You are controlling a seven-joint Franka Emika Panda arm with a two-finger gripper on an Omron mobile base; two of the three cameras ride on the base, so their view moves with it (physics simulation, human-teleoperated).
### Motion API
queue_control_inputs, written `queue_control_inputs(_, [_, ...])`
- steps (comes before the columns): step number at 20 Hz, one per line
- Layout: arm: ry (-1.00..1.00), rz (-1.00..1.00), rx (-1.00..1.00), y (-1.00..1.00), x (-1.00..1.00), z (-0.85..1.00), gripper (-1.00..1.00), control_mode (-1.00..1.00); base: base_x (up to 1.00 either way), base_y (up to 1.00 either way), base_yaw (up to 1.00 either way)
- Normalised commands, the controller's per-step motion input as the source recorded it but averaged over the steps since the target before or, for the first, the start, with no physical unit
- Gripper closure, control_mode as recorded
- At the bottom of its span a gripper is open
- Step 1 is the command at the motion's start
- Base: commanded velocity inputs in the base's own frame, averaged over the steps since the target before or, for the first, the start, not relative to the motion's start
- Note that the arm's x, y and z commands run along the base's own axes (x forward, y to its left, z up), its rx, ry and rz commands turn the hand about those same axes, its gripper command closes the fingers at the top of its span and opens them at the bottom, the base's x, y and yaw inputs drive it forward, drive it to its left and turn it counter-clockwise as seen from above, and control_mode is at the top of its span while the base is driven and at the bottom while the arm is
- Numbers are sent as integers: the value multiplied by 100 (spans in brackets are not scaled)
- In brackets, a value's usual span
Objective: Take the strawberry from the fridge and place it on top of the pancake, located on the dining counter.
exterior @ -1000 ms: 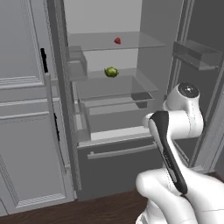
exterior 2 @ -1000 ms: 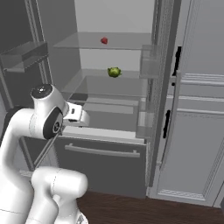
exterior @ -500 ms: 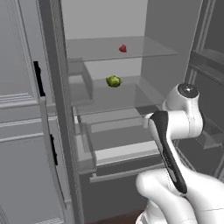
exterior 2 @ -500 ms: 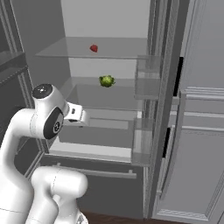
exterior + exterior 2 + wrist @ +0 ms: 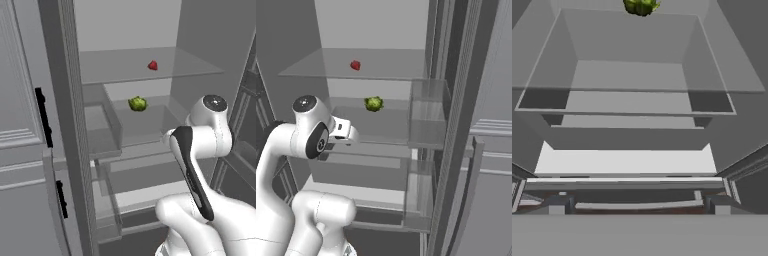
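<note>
I've driven in closer; fridge (image 5: 125, 30) interior now looms larger, strawberry (image 5: 153, 65) on the top shelf, above the green fruit (image 5: 137, 104). Gripper state: can't tell. Reach comes next.

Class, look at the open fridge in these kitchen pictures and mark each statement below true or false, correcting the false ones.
1. The tiny red strawberry lies on the upper glass shelf of the fridge. True.
2. The round green fruit sits on a higher shelf than the strawberry. False: it sits on the shelf below.
3. The strawberry is held in the gripper. False: it rests on the shelf, well apart from the white arm.
4. The tall dark grey fridge stands open, with its pale interior exposed. True.
5. The green fruit touches the strawberry. False: they lie on separate shelves.
</note>
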Motion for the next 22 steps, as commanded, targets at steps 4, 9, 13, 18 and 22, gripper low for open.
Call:
queue_control_inputs(4, [0, 0, 0, 0, 0, 0, -100, 100, 47, 0, 0])
queue_control_inputs(9, [0, 0, 0, 0, 0, 0, -100, 100, 48, 0, 0])
queue_control_inputs(13, [0, 0, 0, 0, 0, 0, -100, 100, 56, 8, 0])
queue_control_inputs(18, [0, 0, 0, 0, 0, 0, -100, 100, 50, 3, 0])
queue_control_inputs(22, [-4, 0, 0, 0, 0, 4, -100, -100, 14, 0, 0])
